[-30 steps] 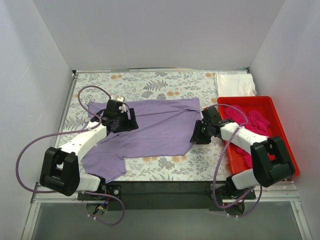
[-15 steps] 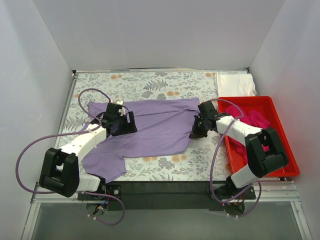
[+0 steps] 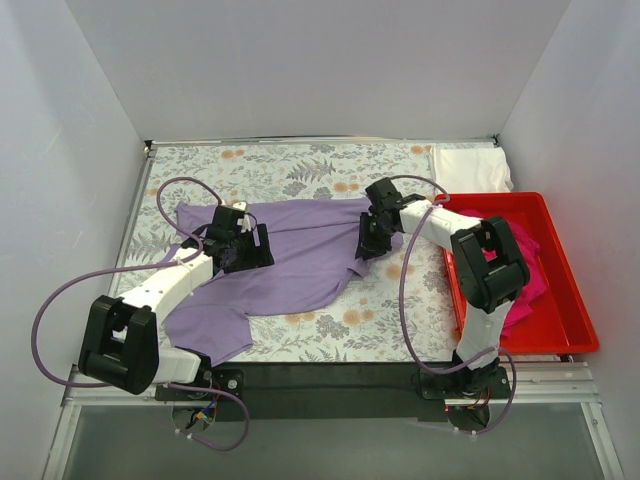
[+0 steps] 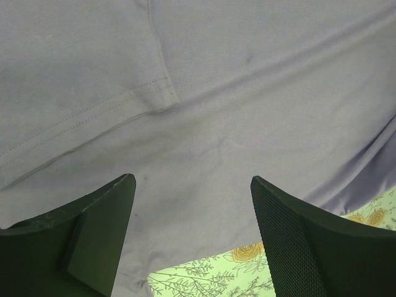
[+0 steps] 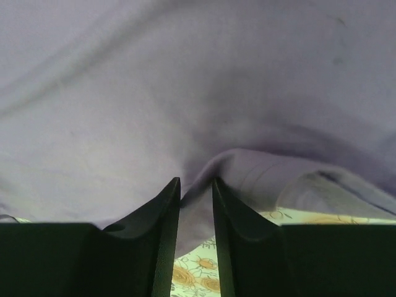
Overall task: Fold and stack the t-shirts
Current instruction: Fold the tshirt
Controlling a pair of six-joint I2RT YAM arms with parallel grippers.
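The lavender t-shirt point(image 3: 300, 255) lies spread on the floral tablecloth point(image 3: 300, 165). My left gripper point(image 3: 258, 245) hovers open over the shirt's left part, near a sleeve seam; in the left wrist view its fingers point(image 4: 193, 185) stand wide above flat lavender cloth point(image 4: 247, 93). My right gripper point(image 3: 366, 242) is at the shirt's right edge. In the right wrist view point(image 5: 196, 182) a raised fold of lavender fabric point(image 5: 247, 167) lies loose between the slightly open jaws. The magenta t-shirt point(image 3: 525, 270) is heaped in the red bin. The white t-shirt point(image 3: 470, 168) lies folded at the back right.
The red plastic bin point(image 3: 565, 310) stands along the table's right side, beside the right arm. Purple cables loop from both arms. White walls enclose the table on three sides.
My right gripper has partly closed over the shirt's right edge and moved left, pulling that edge inward so it bunches. The left arm has barely moved.
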